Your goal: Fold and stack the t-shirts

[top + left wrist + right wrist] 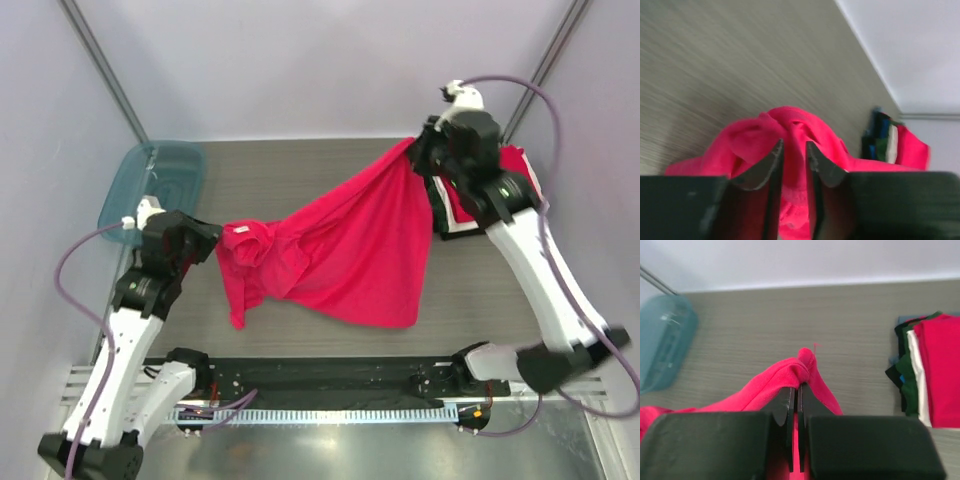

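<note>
The right hand (417, 153) is clamped shut on a pinch of the crimson t-shirt (350, 250). A small peak of cloth pokes out past its fingertips (790, 397), and the hand holds that corner up off the bench (300, 170). From there the shirt runs down and across towards the left hand (219, 243), spreading in a broad slanted sheet whose lower edge rests on the bench on the near side of both hands.

The shirt's collar end is bunched right at the left hand. In the left wrist view the fingers (769, 162) stand a little apart, with crumpled red cloth filling the narrow gap and heaped just beyond the tips. Whether they still nip any of it cannot be told.

A stack of folded t-shirts (932, 365) lies on the bench to the right hand's right, partly under its arm. It has a red shirt on top, with white and dark green-black edges showing below. A translucent teal tray (160, 180) sits beyond the left hand on its outer side, well apart from the shirt.
</note>
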`<state>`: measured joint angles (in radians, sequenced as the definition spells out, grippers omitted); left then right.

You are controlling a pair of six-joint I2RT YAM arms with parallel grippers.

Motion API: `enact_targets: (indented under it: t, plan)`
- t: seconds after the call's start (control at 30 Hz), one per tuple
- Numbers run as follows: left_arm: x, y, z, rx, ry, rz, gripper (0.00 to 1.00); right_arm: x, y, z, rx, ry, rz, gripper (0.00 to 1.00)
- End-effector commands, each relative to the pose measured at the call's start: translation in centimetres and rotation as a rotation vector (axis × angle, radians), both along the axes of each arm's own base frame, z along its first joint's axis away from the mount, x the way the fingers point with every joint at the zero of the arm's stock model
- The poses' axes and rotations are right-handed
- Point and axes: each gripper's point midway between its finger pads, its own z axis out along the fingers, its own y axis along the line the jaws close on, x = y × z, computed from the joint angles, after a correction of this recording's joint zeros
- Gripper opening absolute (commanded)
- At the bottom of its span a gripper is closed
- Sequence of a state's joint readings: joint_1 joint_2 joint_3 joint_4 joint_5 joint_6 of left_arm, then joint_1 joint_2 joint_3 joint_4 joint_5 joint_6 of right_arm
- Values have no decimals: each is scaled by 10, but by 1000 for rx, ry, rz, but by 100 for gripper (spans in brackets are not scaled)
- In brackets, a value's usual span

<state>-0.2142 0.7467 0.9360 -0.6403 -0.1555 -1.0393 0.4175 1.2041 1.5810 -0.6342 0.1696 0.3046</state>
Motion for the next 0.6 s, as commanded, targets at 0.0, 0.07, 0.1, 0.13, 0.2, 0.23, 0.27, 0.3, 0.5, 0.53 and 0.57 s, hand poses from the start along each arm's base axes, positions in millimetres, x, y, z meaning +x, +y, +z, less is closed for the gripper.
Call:
enact_targets:
  t: [0.0,0.07,0.1,0.13,0.2,0.23,0.27,0.3,0.5,0.53,0.57]
  plan:
    - [36,11,-10,-41,-40,134,27,74,-5,-24,8,57,-58,1]
    - [68,14,-19,-41,-48,189,58,130,-9,-45,50,98,-63,1]
    - [81,15,-24,-26,-36,197,77,153,-8,-51,75,99,-76,1]
    - [90,16,-30,-6,-2,195,99,169,-8,-57,102,117,-82,12]
    - [114,15,-29,60,76,156,100,196,2,-71,117,174,-62,76]
    - [114,9,-31,81,119,108,100,197,5,-70,120,174,-50,83]
    - [119,6,-22,89,110,81,100,194,8,-81,116,203,-34,85]
    - [119,4,-23,101,114,62,99,190,8,-77,119,183,-32,85]
    - [97,17,-55,114,95,107,100,147,-24,-119,51,208,-147,100]
    - [92,16,-64,109,67,98,100,131,-29,-128,61,217,-164,100]
    - [89,11,-67,90,49,67,100,124,-33,-130,72,213,-183,100]
